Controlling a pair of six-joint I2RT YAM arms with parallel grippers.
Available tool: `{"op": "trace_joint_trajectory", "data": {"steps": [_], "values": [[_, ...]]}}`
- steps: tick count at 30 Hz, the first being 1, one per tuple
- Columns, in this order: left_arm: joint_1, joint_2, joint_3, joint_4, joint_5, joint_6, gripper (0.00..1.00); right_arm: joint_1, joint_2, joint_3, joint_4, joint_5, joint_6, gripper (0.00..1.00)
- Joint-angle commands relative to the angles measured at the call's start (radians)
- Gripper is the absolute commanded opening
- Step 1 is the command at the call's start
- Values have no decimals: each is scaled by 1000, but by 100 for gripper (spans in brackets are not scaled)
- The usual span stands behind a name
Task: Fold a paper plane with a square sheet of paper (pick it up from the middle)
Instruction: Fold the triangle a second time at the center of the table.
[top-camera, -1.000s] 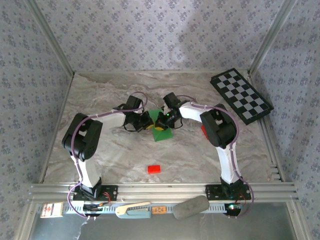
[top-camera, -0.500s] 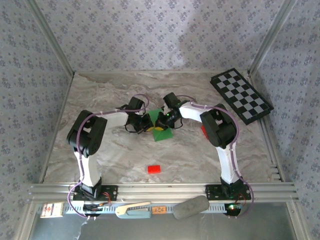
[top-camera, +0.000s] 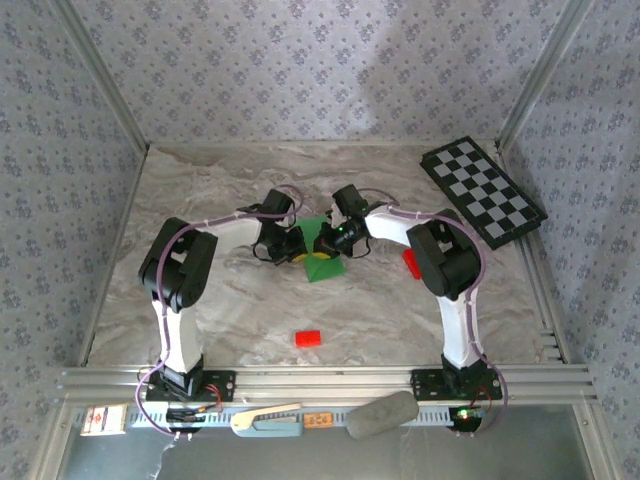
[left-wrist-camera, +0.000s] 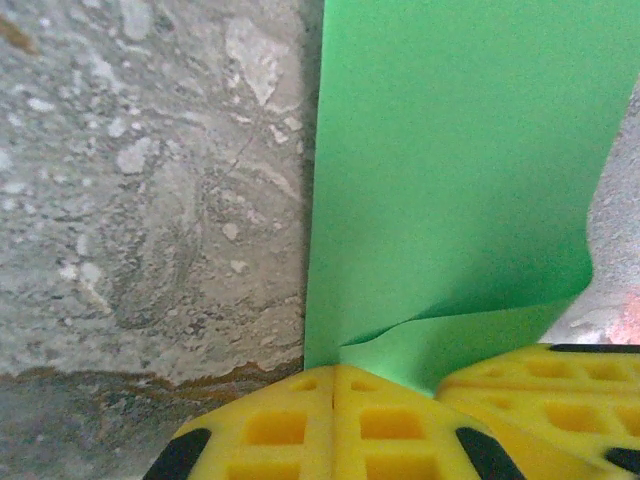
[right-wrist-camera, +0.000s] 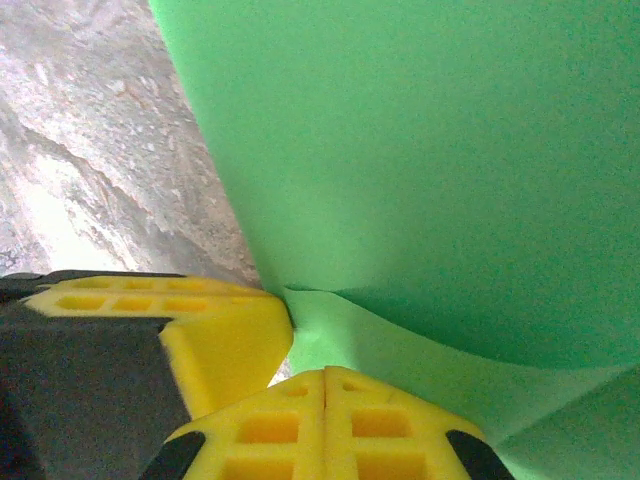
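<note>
Square sheet of bright green paper (top-camera: 325, 268) lies on the grey marble-patterned table (top-camera: 220, 180), well apart from the black-and-white checkerboard (top-camera: 483, 192), to that board's left and somewhat nearer the arm bases. The two arms meet over the sheet and cover its middle; a green corner shows on the side away from the checkerboard's far end.

Left pincer (top-camera: 300, 247) sits on the sheet's edge farthest from the checkerboard. In the left wrist view its yellow pads are pressed together (left-wrist-camera: 335, 380) with no gap, and the paper (left-wrist-camera: 450, 150) rises in a small pucker that runs right up to the tips. Reads as closed, nipping the paper.

Right pincer (top-camera: 322, 243) is just beside the left one, on the side facing the checkerboard. In the right wrist view its pads are likewise closed (right-wrist-camera: 325, 385), and a raised fold of the sheet (right-wrist-camera: 430, 150) feeds into them. One yellow pad of the left pincer touches it from the side.

Red wedge-shaped piece (top-camera: 411, 263) rests on the table between the sheet and the checkerboard, nearer the arm bases than the board. Small red rectangular block (top-camera: 308, 338) lies farther from the checkerboard than the sheet does, toward the near rail, apart from everything.
</note>
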Motion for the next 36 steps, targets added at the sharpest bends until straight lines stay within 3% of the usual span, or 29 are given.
{"op": "trace_joint_trajectory", "data": {"steps": [1,28,36], "values": [[-3,39,14,-86,-55,36,0,-8,-16,-19,13,8,-54,3],[5,24,139,-109,-39,138,0,-15,78,-87,42,91,-9,3],[4,-100,12,34,54,37,6,-16,82,-97,95,133,70,2]]}}
